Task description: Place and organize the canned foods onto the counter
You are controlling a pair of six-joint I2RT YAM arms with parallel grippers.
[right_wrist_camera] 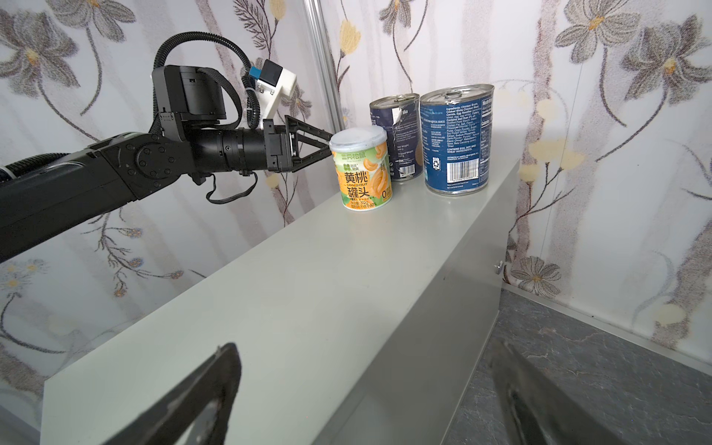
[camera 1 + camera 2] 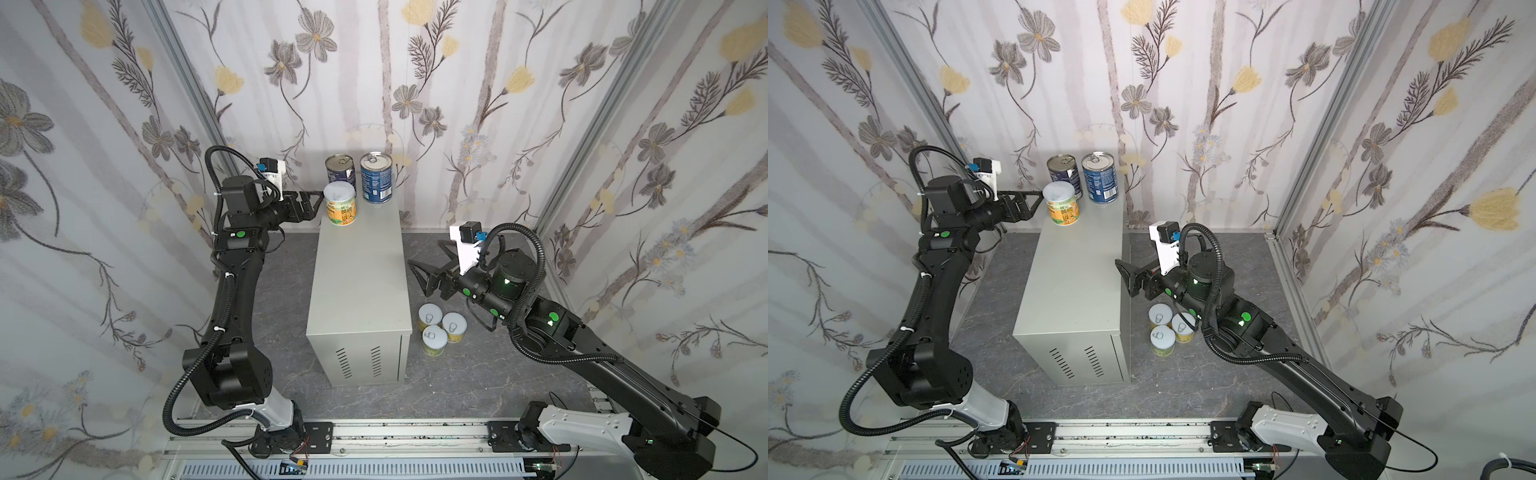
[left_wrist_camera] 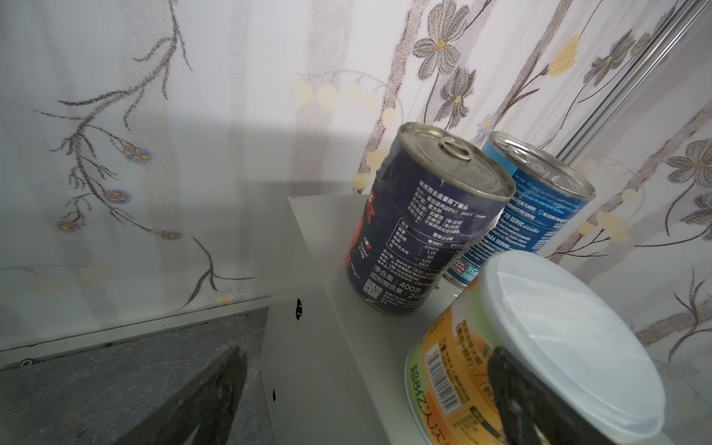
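The counter [image 2: 358,274] is a tall light-grey cabinet in both top views. At the far end of its top stand two tall blue-labelled cans [image 2: 340,168] [image 2: 376,178], with a short yellow-labelled can [image 2: 340,204] in front of them. Three short white-topped cans [image 2: 430,316] [image 2: 454,326] [image 2: 434,339] stand on the floor by the counter's right side. My left gripper [image 2: 319,204] [image 3: 368,350] is open beside the yellow-labelled can [image 3: 462,366]; one finger lies against its side. My right gripper [image 2: 426,257] [image 1: 364,346] is open and empty at the counter's right edge, above the floor cans.
Flowered walls close the cell on three sides, and the counter's far end is near the back wall. The dark marbled floor [image 2: 478,374] runs round the counter. The arms' base rail [image 2: 395,436] lies along the front.
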